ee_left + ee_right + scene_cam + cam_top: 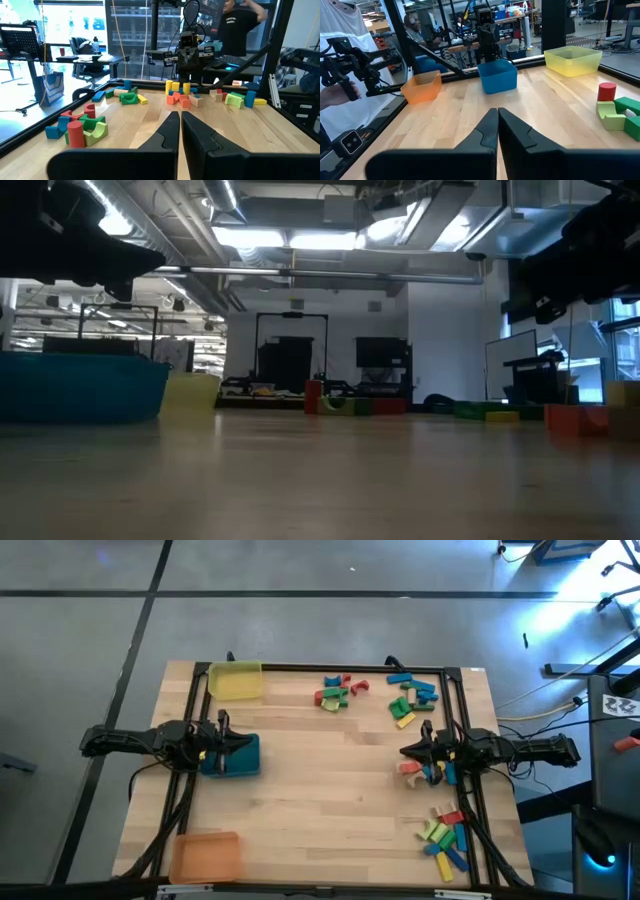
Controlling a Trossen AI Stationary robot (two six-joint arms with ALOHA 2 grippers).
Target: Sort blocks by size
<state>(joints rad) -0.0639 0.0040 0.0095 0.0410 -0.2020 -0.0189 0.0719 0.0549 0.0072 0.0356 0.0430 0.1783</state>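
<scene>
The blocks lie on the wooden table in several loose heaps: one at the far middle (335, 692), one at the far right (410, 698), one under my right arm (425, 770) and one at the near right (445, 840). In the left wrist view they show as red, green, blue and yellow pieces (82, 127). My left gripper (180, 120) is shut and points level toward the right, held above the blue tray (235, 755). My right gripper (497, 116) is shut too and points level toward the left, at the table's right side (403, 751). Neither holds anything.
A yellow tray (236, 681) stands at the far left and an orange tray (205, 857) at the near left. A black frame (330, 667) runs round the table. The middle of the table (320, 780) is bare wood. People (240, 25) are in the room beyond the table.
</scene>
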